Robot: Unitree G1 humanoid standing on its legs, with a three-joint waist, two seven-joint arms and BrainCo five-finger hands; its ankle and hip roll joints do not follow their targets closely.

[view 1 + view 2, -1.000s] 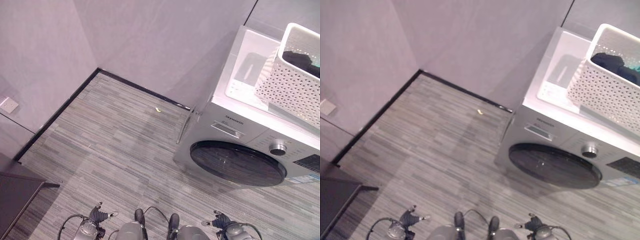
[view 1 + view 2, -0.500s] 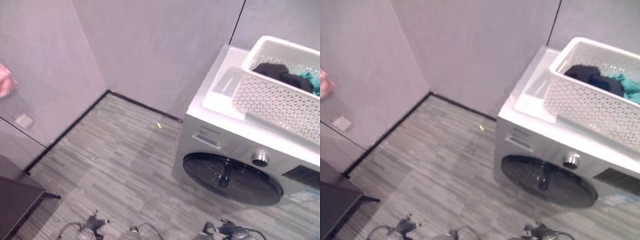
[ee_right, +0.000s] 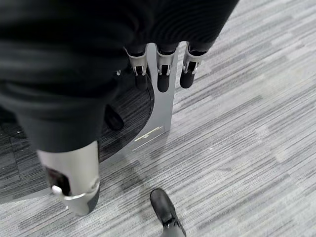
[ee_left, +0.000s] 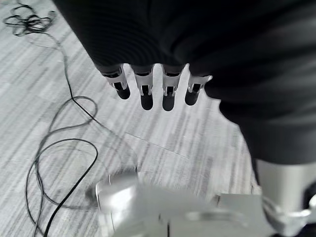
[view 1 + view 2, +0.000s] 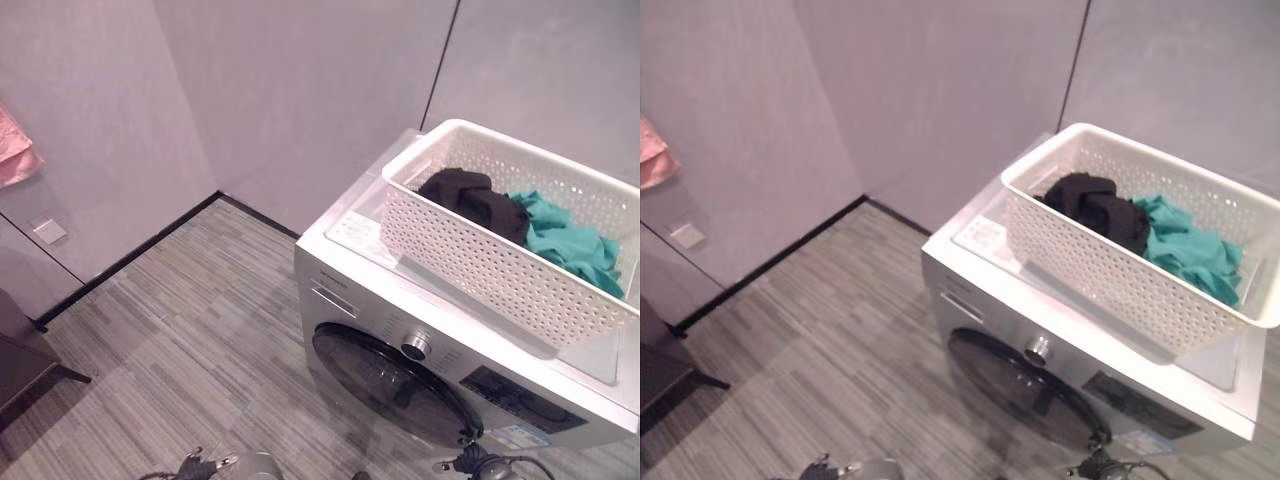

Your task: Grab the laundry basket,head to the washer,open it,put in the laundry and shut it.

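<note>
- Left hand [image 4: 155, 91] hung low at the robot's side, fingers straight and relaxed, gripping nothing, bare floor beneath.
- Right hand [image 3: 160, 69] likewise slack and empty, fingers pointing down, close beside the lower corner of the silver front-loading washing machine [image 5: 370, 330].
- White perforated plastic laundry basket [image 5: 480, 255] sat on the washer's top, well above and apart from both hands, likely parked there to free them for the door.
- Black garment [image 5: 470, 200] and teal garment [image 5: 565, 240] lay inside the basket.
- Round dark glass door [image 5: 390, 385] looked closed; opening it judged next.
</note>
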